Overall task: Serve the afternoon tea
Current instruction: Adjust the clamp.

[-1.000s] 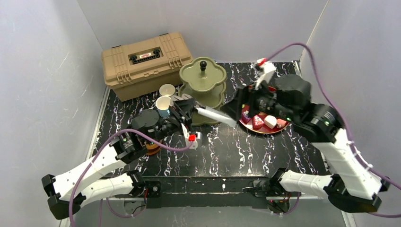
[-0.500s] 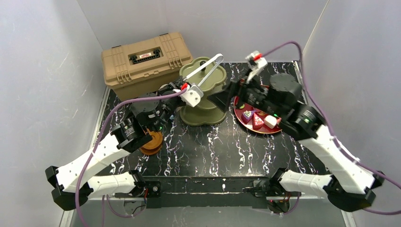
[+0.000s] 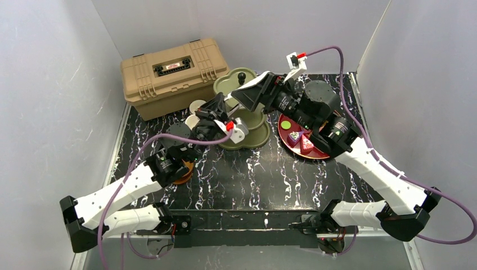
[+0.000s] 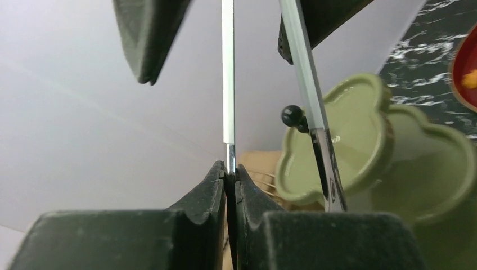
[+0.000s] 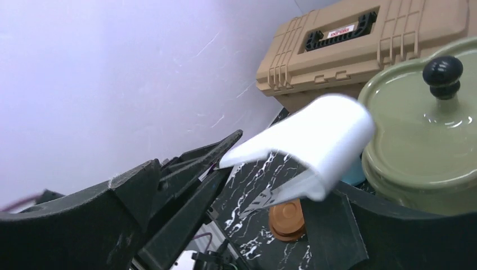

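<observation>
Your left gripper (image 4: 230, 171) has just clamped shut on the tongs (image 4: 227, 79) beside the far green stand (image 4: 351, 129), while your right gripper (image 3: 247, 94) hangs wide apart, so the cakes (image 3: 304, 143) look unserved.

The small label (image 5: 341, 30) on the tan toolbox (image 5: 360, 53) lid is too blurred to read.

One overhead, two wrist close-ups of stand (image 5: 422, 140)
</observation>
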You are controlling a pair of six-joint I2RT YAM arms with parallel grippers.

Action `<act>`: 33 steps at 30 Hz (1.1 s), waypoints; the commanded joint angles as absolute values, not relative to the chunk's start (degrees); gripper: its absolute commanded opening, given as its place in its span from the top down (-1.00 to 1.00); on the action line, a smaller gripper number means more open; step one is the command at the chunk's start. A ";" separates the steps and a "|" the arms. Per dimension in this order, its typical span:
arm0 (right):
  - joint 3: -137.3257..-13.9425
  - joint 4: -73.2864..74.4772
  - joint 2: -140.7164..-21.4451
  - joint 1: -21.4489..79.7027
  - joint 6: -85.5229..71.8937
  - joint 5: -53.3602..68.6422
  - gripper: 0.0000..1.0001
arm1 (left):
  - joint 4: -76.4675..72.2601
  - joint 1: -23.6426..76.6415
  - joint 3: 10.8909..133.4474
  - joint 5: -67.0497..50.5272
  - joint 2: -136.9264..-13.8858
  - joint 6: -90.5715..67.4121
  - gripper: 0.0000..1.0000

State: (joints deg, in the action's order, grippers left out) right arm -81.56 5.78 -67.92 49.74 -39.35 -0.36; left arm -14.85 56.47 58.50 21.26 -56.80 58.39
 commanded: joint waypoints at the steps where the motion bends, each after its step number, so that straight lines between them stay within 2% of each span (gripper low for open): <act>1: -82.59 2.67 -68.35 50.53 -47.45 -3.44 -0.97 | -33.41 56.85 53.26 10.72 -56.26 77.20 1.00; 15: -84.40 15.12 -68.95 50.63 -53.21 -9.74 -0.84 | -45.35 56.81 50.16 -3.13 -58.79 97.30 1.00; 20: -83.30 13.46 -67.72 50.63 -53.55 -9.79 -0.79 | -45.79 56.82 48.98 -5.00 -58.74 100.13 1.00; 23: -81.60 10.68 -66.64 50.63 -53.93 -8.43 -0.57 | -45.79 56.78 48.70 -4.48 -58.71 99.98 1.00; 25: -80.57 9.51 -65.86 50.63 -54.31 -8.01 -0.34 | -45.79 56.82 48.59 -4.11 -58.79 99.56 1.00; 31: -79.84 7.04 -65.25 50.62 -54.56 -6.85 0.03 | -45.79 56.78 46.23 -4.77 -57.81 98.42 1.00; 33: -80.36 8.24 -65.71 50.63 -53.86 -7.46 0.11 | -45.66 56.84 44.03 -5.26 -56.73 96.77 0.86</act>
State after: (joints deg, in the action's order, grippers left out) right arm -79.77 12.40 -65.25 50.48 -55.07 -7.55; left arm -43.59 55.24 47.22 3.51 -59.24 99.31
